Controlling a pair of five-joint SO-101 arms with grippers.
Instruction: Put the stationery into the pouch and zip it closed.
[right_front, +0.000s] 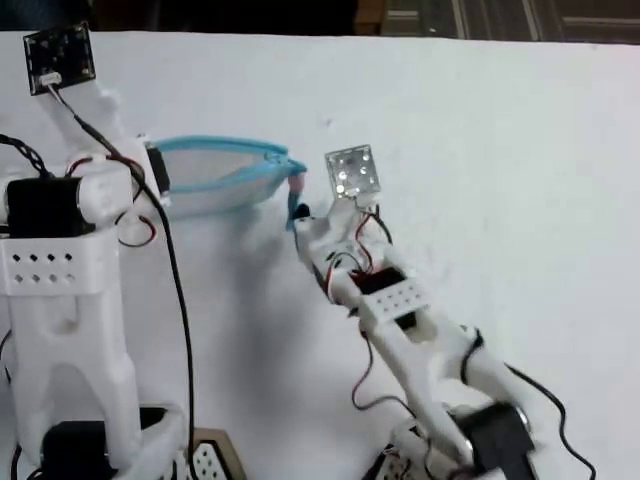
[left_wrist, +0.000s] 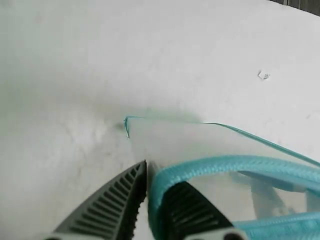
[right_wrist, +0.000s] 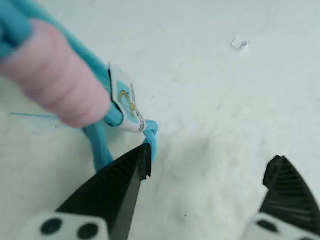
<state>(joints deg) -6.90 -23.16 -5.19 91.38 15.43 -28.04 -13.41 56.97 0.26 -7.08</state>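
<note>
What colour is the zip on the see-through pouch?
Turquoise blue; the zip shows best in the left wrist view.

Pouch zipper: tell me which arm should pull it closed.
Right, probably. The right gripper stands open, one finger beside the pink tab at one end of the pouch, so it need only close and pull. The left gripper is shut on the other end, a likely anchor.

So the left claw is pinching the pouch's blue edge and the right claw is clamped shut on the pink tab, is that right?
Not quite. The right claw is open, not clamped. The right wrist view shows its jaws wide apart, with one tip just below the pink tab. The left claw does pinch the blue edge of the pouch.
</note>
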